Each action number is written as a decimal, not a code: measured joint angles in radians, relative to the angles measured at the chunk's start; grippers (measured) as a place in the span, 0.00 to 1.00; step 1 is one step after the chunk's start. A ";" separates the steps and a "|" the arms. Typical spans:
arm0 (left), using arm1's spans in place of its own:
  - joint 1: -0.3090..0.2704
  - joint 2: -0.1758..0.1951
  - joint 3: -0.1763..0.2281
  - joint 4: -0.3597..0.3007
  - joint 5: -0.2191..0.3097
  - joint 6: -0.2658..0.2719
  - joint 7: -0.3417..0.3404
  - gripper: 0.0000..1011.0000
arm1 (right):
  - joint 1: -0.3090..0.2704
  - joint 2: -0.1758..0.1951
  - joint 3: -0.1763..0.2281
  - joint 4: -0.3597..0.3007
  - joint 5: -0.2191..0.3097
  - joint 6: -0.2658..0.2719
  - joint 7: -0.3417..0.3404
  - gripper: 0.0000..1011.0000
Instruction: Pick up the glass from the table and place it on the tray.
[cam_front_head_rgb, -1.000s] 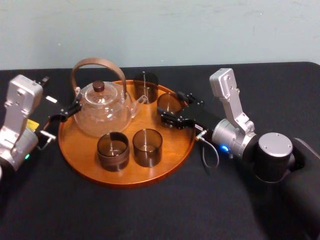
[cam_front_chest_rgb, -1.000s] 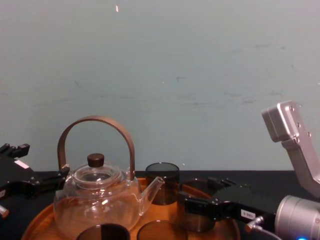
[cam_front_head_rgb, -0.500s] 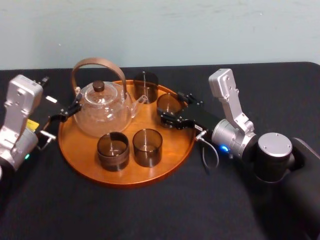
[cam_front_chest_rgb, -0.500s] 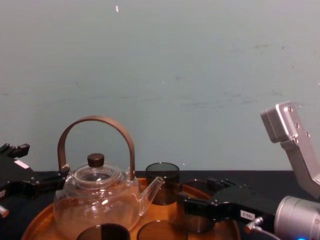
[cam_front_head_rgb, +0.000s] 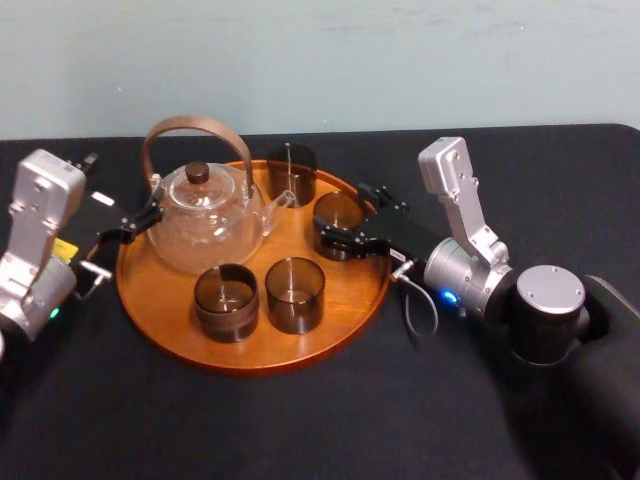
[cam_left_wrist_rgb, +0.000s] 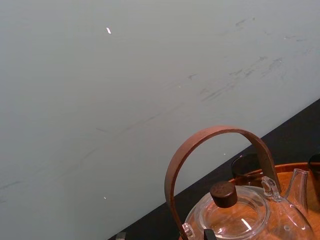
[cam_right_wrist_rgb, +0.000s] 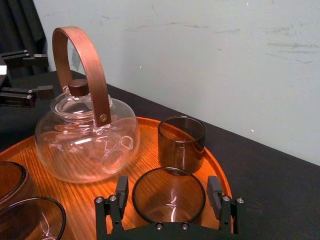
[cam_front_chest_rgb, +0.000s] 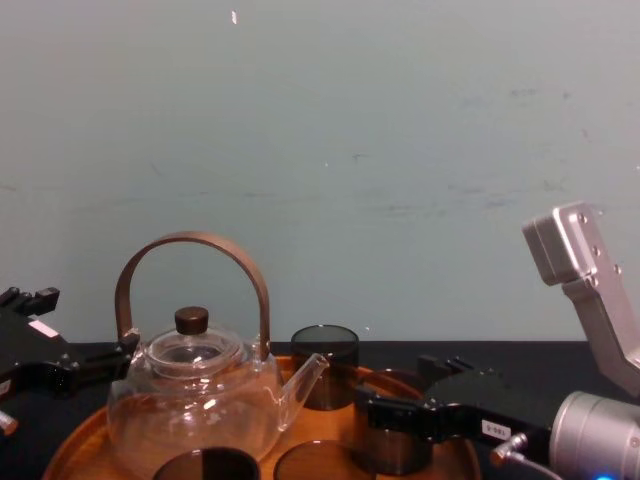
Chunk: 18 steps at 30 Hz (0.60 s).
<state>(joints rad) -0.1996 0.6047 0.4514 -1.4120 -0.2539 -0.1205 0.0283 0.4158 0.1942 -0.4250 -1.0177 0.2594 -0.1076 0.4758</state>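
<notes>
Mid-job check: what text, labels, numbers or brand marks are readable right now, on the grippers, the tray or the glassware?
White sticker on the right gripper: dark characters, too blurred to read.
White tag by the left gripper: nothing legible.
Yellow sticker on the left arm: too small to read.
No markings seen on the tray, teapot or glasses.

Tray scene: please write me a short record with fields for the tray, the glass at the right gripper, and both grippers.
tray: round, wooden, on the black table
on tray: teapot, three dark glasses
fourth glass: over the tray's right part, inside the right gripper
left gripper: open, at the tray's left edge, near the teapot
</notes>
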 joint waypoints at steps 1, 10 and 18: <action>0.000 0.000 0.000 0.000 0.000 0.000 0.000 1.00 | 0.000 0.000 0.000 0.000 0.000 0.000 0.000 0.99; 0.000 0.000 0.000 0.000 0.000 0.000 0.000 1.00 | 0.000 0.000 0.000 0.000 0.000 0.000 0.000 0.99; 0.000 0.000 0.000 0.000 0.000 0.000 0.000 1.00 | -0.004 0.000 0.007 -0.003 0.011 0.003 0.002 0.99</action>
<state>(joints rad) -0.1995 0.6047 0.4514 -1.4120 -0.2539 -0.1205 0.0283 0.4118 0.1941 -0.4185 -1.0202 0.2707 -0.1044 0.4774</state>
